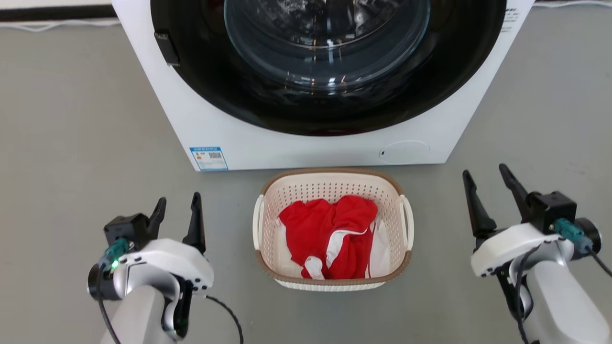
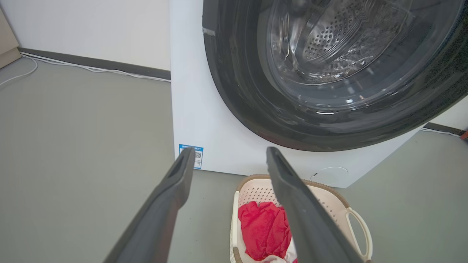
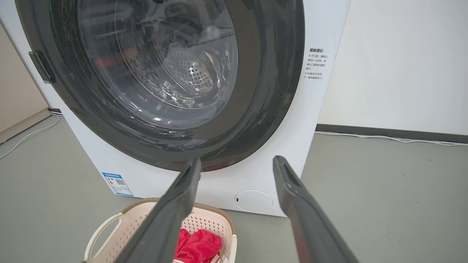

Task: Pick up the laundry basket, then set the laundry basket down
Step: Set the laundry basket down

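- The left claw (image 1: 179,198) hangs above the floor with its two dark fingers spread apart and nothing between them.
- The right claw (image 1: 484,171) is just as open and empty, its fingers pointing up and tilted slightly to the left in the head view.
- Between the two claws, well apart from both, the laundry basket (image 1: 330,172) sits on the grey floor (image 1: 71,143).
- The basket is upright, with one white handle (image 1: 258,222) facing the left claw and the other handle (image 1: 408,222) facing the right claw.
- Neither claw touches the basket or its handles.
- A crumpled red garment (image 1: 330,229) with white trim lies inside the basket, with a bit of white cloth (image 1: 382,248) beside it.
- Just behind the basket stands a white washing machine (image 1: 287,148), its far rim near the machine's base.
- The machine's round dark door (image 1: 201,81) with a glass window (image 1: 325,43) is above the basket.
- A blue sticker (image 1: 209,158) is low on the machine's front, toward the left claw's side.
- In the left wrist view a white cable (image 2: 91,68) runs along the foot of the wall.
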